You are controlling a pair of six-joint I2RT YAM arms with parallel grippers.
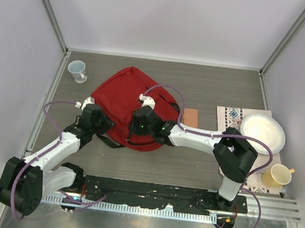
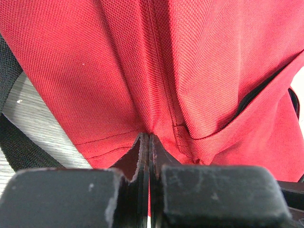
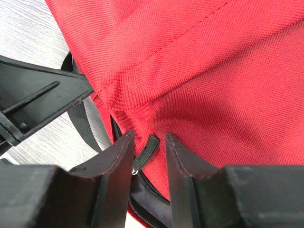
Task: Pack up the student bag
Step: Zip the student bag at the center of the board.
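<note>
Lying mid-table [image 1: 212, 88], student bag [image 1: 126, 96]: red fabric, slumped flat, black strap [image 2: 23, 147] trailing off its near-left side.

Left gripper [image 1: 100, 123] at the bag's 8 o'clock edge. Wrist view: fingers pressed together, pinching a fold of the red cloth at the tips [image 2: 149, 138]; fabric creases fan out from that point.

Right gripper [image 1: 140, 125] at the bag's 6 o'clock edge, over the black zip line. Fingers stand a little apart [image 3: 148, 137]; zip pull [image 3: 150, 147], a short black tab, hangs in the gap between them. Cannot tell whether either finger touches it.

Around the bag: pale cup [image 1: 77, 71] at 10 o'clock, well apart. White paper plate [image 1: 262, 134] at 3 o'clock, yellow mug [image 1: 278, 175] at 4 o'clock, both by the right wall.
</note>
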